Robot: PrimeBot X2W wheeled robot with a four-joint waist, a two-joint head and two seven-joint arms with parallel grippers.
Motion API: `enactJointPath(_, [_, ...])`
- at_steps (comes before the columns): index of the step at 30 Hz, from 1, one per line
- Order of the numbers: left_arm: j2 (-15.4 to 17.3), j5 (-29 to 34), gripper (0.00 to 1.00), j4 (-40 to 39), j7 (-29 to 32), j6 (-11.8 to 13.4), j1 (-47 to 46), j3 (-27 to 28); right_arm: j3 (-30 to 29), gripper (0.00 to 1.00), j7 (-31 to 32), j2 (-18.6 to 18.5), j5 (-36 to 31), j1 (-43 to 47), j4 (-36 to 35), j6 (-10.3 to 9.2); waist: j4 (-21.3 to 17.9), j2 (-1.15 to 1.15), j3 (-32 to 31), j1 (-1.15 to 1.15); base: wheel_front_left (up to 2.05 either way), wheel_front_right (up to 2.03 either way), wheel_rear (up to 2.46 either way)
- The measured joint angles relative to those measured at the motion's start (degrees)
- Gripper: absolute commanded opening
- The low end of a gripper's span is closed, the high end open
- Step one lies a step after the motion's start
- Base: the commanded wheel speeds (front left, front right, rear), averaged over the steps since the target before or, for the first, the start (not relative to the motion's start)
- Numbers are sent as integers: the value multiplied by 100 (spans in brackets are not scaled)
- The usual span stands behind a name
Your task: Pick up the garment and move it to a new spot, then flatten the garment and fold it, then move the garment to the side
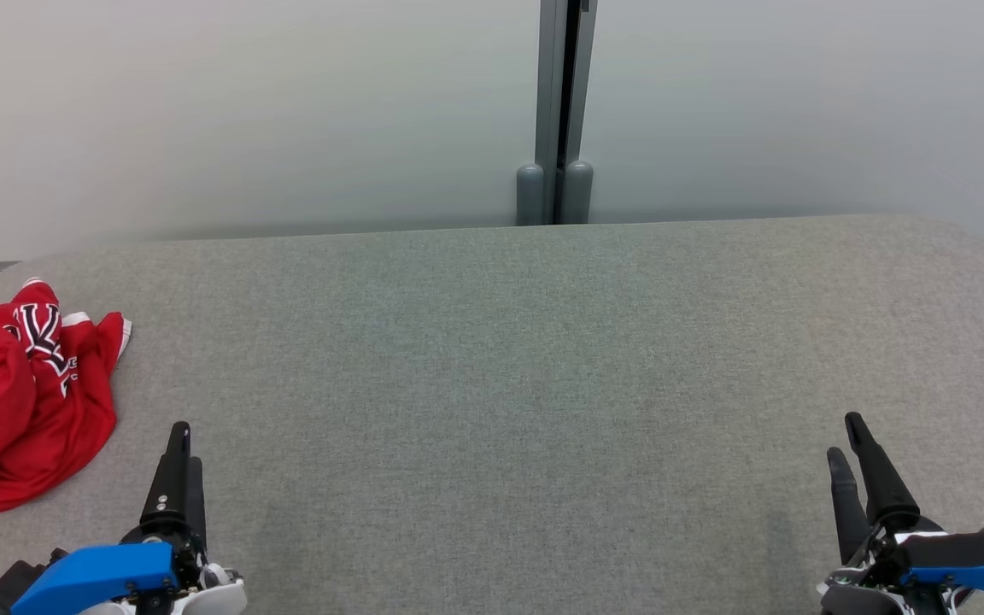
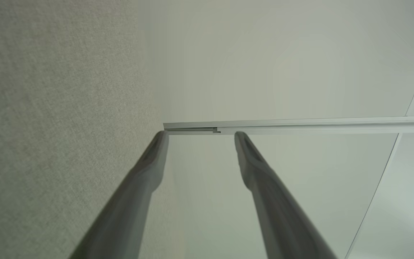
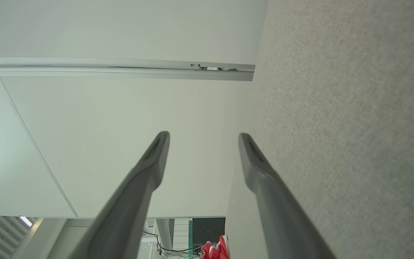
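Note:
The garment (image 1: 26,397) is a red jersey with white stripes and dark lettering, crumpled in a heap at the table's left edge; a sliver of the garment (image 3: 215,250) also shows at the bottom of the right wrist view. My left gripper (image 1: 184,444) hovers low at the lower left, just right of the heap and apart from it, open with nothing between its fingers (image 2: 153,162). At the lower right my right gripper (image 1: 847,440) is open and empty too, far from the cloth, its fingers (image 3: 156,158) spread.
The grey fabric-covered table (image 1: 543,384) has rounded far corners and spans the view. Behind it stands a pale frosted wall with a grey vertical post (image 1: 562,111). The table edge runs close to the garment's left side.

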Motion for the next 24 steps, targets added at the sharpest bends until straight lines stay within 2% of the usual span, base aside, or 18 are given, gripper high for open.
enactJointPath(9, [0, 844, 100, -109, -237, 0, -19, -74, 69, 100, -236, -1, -754, 2, -131, 0, 4, 0, 5, 0, 0, 0, 0])
enactJointPath(24, [3, 2724, 100, -264, -582, 140, -59, -210, 311, 100, -584, -5, -2334, 2, -250, 0, 14, 0, 20, 0, 0, 0, 0])
